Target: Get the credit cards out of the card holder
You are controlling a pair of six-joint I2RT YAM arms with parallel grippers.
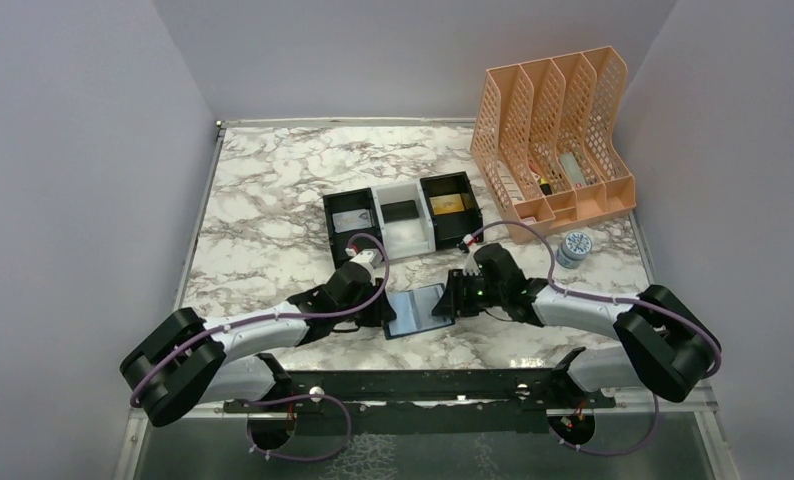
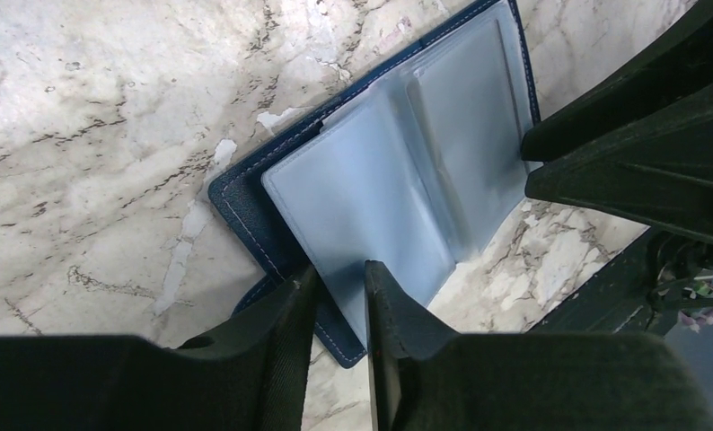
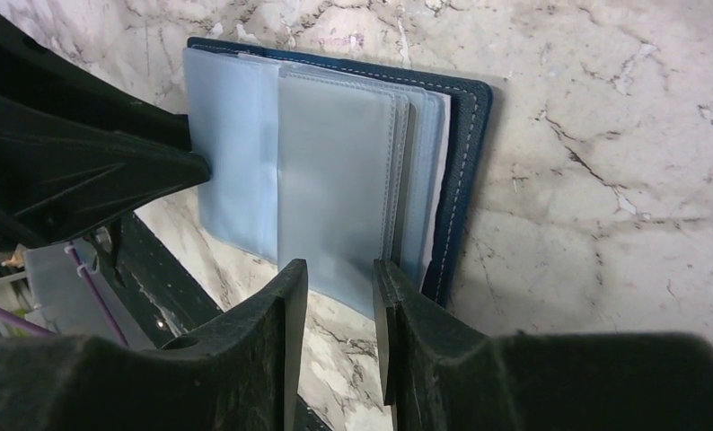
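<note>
Left gripper (image 2: 339, 289) and right gripper (image 3: 339, 283) jaws both narrowly apart, tips at opposite edges of open card holder (image 2: 238, 203), can't tell if pinching.

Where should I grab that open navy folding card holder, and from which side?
Likely the stitched cover rim of the navy folding card holder, not its floppy-looking pale plastic sleeves. It lies open and flat on the marble table, so come in low from the right, pinching across its thinness.
</note>
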